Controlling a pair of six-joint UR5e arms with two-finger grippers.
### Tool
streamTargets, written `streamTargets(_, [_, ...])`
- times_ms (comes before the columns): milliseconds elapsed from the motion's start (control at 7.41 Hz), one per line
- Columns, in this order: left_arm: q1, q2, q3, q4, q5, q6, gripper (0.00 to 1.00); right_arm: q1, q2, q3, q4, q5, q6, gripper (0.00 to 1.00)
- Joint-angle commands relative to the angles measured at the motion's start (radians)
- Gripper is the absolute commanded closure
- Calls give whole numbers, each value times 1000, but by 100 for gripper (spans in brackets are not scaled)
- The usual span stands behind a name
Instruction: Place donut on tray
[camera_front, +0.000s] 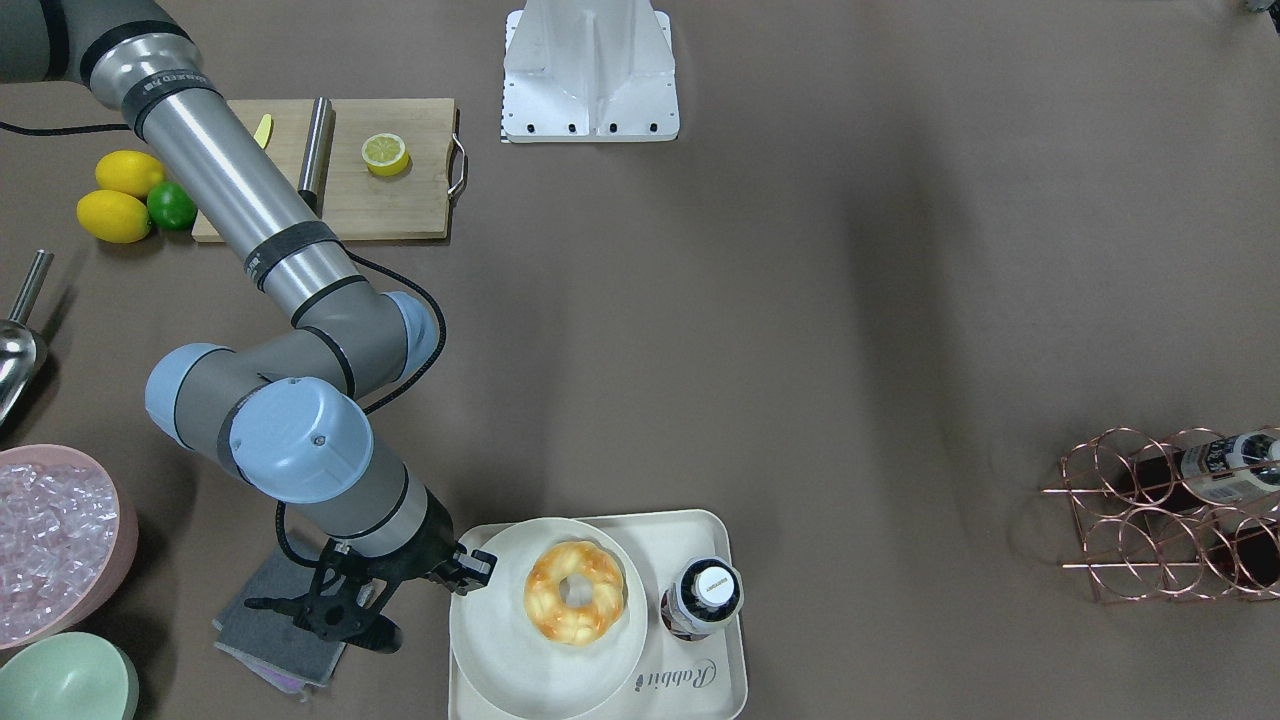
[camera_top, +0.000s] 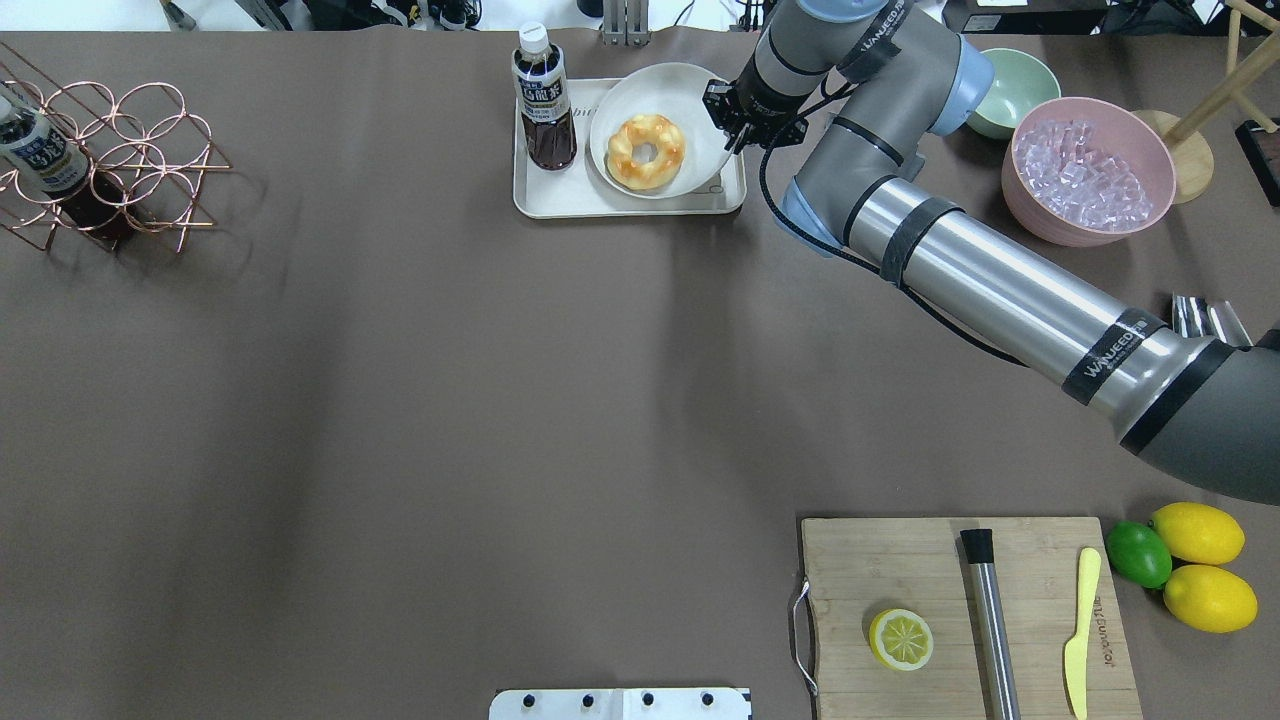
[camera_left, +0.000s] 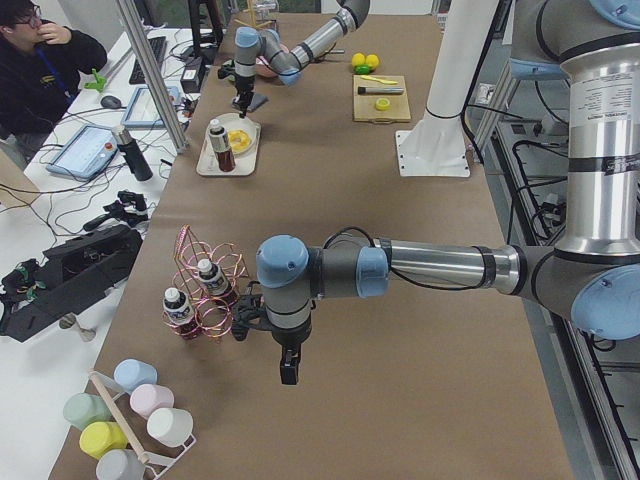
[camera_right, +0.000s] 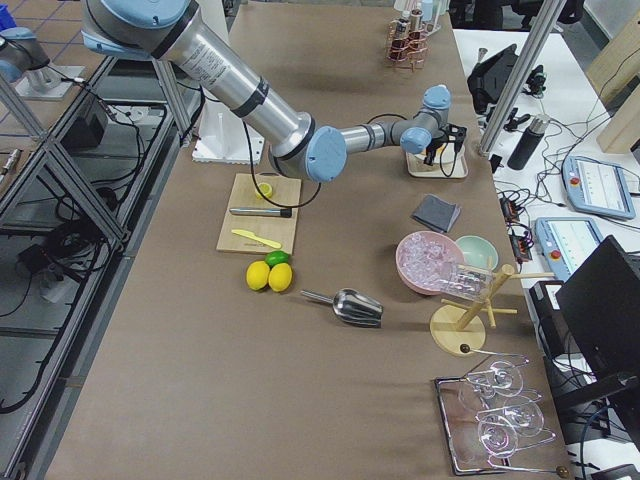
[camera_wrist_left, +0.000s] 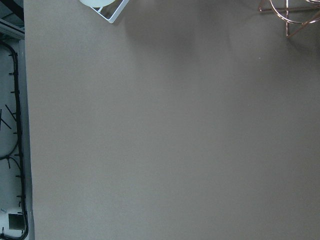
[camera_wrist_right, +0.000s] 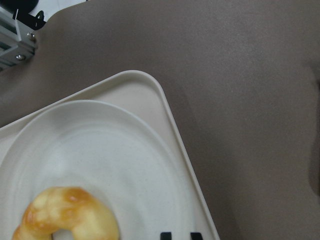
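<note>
The donut (camera_front: 575, 592) (camera_top: 646, 150) (camera_wrist_right: 70, 212), golden-orange and cream, lies on a round off-white plate (camera_front: 500, 650) (camera_top: 650, 85) (camera_wrist_right: 100, 145). The plate rests on the cream tray (camera_front: 700, 690) (camera_top: 560, 200) (camera_wrist_right: 165, 105), beside a dark drink bottle (camera_front: 700, 597). My right gripper (camera_front: 470, 572) (camera_top: 733, 128) (camera_wrist_right: 181, 236) is at the plate's rim, on the side away from the bottle. Its fingertips (camera_wrist_right: 166, 235) stand apart there, not yet shut on the rim. My left gripper (camera_left: 288, 372) hangs over bare table near the wire rack; I cannot tell if it is open.
A grey cloth (camera_front: 280, 630), a pink bowl of ice (camera_top: 1090, 165) and a green bowl (camera_top: 1010, 90) lie close to the right arm. A copper wire rack (camera_top: 110, 150) holds bottles. A cutting board (camera_top: 960, 610) carries a lemon half, a steel bar and a knife.
</note>
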Motion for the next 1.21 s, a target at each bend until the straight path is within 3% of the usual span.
streamTargets(0, [0, 6, 1, 0, 0, 1, 2, -2, 0, -5, 8, -22, 9, 1])
streamTargets(540, [-5, 6, -2, 0, 2, 0, 2, 7, -1, 25, 5, -9, 15, 1])
streamTargets(944, [-6, 9, -5, 0, 2, 0, 2, 56, -142, 275, -169, 54, -86, 1])
streamTargets(1079, [-26, 9, -4, 2, 2, 1, 2, 93, -239, 374, -237, 103, -223, 1])
